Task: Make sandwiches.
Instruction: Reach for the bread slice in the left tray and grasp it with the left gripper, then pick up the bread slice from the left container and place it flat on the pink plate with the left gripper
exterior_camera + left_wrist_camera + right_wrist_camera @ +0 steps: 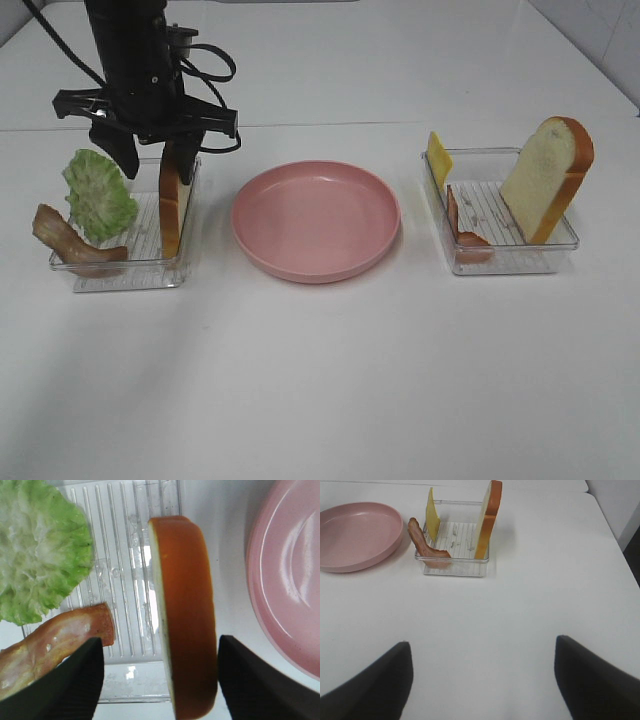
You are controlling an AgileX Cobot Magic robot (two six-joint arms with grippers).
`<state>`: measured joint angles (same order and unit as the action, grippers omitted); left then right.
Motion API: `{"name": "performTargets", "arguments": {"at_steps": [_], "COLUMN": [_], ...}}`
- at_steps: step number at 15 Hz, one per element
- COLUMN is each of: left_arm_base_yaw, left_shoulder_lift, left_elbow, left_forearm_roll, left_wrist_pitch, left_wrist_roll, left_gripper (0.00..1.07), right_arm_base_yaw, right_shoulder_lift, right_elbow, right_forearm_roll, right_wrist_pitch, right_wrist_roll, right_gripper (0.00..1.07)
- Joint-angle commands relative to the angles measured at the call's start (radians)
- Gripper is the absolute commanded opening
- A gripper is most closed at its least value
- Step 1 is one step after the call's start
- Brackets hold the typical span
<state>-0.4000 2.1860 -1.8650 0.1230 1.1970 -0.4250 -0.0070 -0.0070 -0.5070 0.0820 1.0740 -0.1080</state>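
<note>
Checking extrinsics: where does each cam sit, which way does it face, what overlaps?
Exterior high: mounted high, looks down on the table; left gripper over the left tray.
Left wrist: on left arm, looks down between open fingers at upright bread slice.
Right wrist: on right arm, looks obliquely toward right tray; right gripper open.
Shared: pink plate, all three.

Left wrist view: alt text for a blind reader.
Open black pincer straddles an upright, orange-crusted white bread slice in a clear plastic tray. Green ruffled lettuce leaf and reddish-brown bacon strip share the tray; a round pink plate sits alongside.
</note>
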Motion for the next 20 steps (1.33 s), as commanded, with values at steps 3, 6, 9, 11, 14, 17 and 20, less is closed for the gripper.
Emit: {"name": "performTargets", "arguments": {"at_steps": [3, 6, 9, 11, 14, 17, 20], "left_arm_base_yaw": [0.003, 0.003, 0.003, 0.011, 0.067, 0.143, 0.156], "left_shoulder_lift": [0.002, -0.008, -0.054, -0.134, -0.165, -0.111, -0.002], "left_elbow": [-0.001, -0.002, -0.055, -0.095, -0.121, -0.121, -0.121], "left_forearm_roll": [0.014, 0.013, -0.007, -0.114, -0.332, -0.669, -0.865], "left_wrist_pitch": [-0.008, 0.012, 0.09, 0.079, 0.027, -0.011, -0.038], "left_wrist_roll": [-0.009, -0.008, 0.022, 0.075, 0.212, 0.425, 0.574], "left_gripper": [0.04, 0.0, 0.0, 0.0, 0.0, 0.0, 0.0], "right_arm_base_yaw": [-0.004, -0.004, -0.004, -0.004, -0.004, -0.004, -0.004], "right_shoulder_lift": [-0.009, -0.009, -0.009, -0.009, -0.009, -0.009, -0.009], "right_elbow": [0.001, 0.001, 0.001, 0.001, 0.001, 0.001, 0.001], "right_forearm_roll": [0.002, 0.002, 0.002, 0.002, 0.002, 0.002, 0.002], "right_wrist_pitch": [-0.011, -0.011, -0.011, -0.011, -0.011, -0.011, -0.011], "right_wrist_roll": [-0.006, -0.006, -0.006, -0.006, -0.006, -0.006, -0.006], "right_gripper": [0.74, 0.74, 0.74, 0.74, 0.74, 0.74, 0.74]}}
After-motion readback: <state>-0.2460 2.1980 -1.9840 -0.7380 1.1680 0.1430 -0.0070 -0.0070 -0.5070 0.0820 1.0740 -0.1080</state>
